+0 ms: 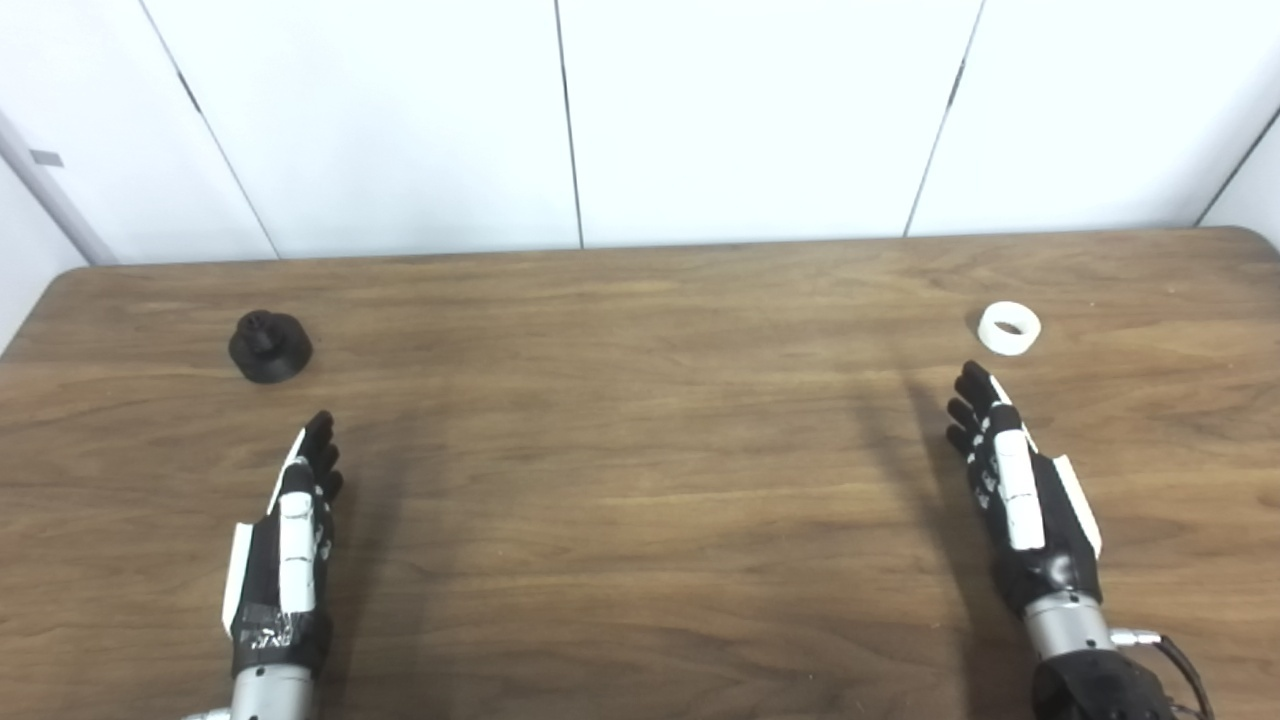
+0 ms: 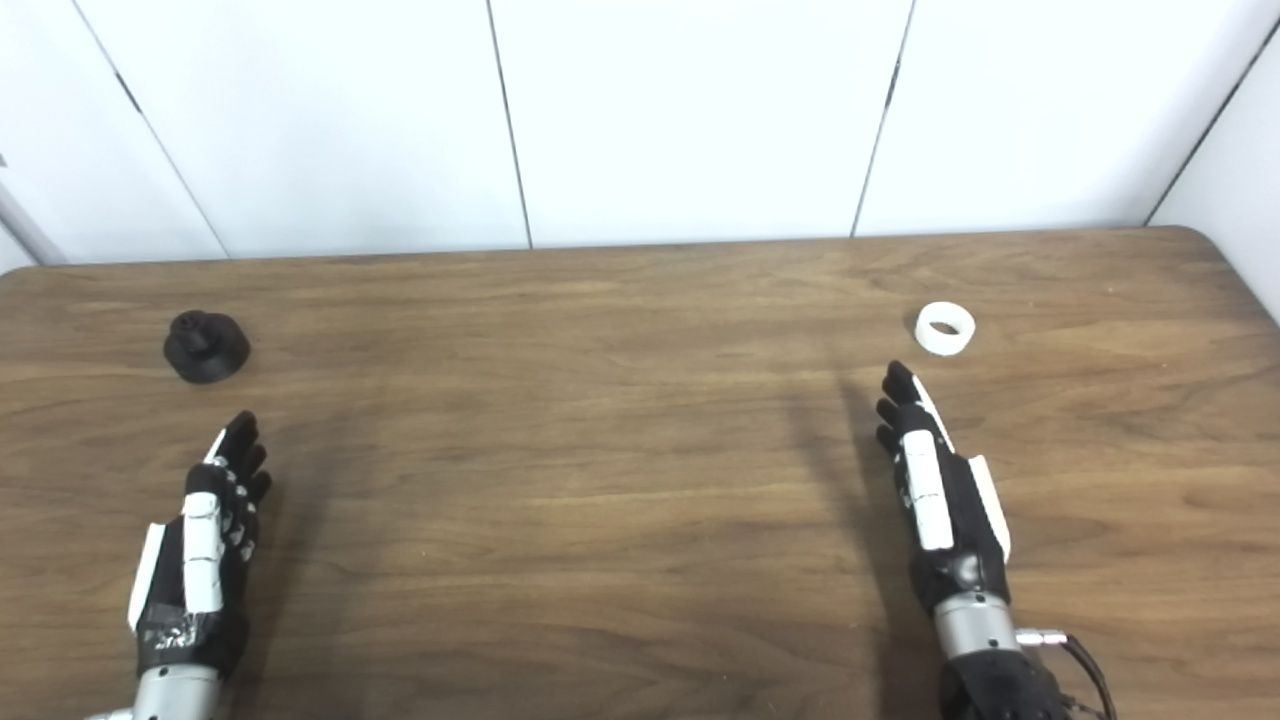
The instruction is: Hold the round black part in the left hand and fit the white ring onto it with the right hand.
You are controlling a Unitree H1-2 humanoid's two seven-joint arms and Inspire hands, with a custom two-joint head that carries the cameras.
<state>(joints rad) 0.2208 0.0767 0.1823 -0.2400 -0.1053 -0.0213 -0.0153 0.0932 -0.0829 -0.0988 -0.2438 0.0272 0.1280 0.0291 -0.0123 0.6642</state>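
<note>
The round black part stands on the wooden table at the far left, with a small knob on top. The white ring lies flat on the table at the far right. My left hand is open and empty, fingers stretched forward, a short way in front of and slightly right of the black part. My right hand is open and empty, fingers stretched forward, its fingertips just short of the white ring. Both hands also show in the right eye view: the left hand and the right hand.
White wall panels stand right behind the table's far edge. The table's rounded corners show at the far left and far right. A cable runs from my right wrist.
</note>
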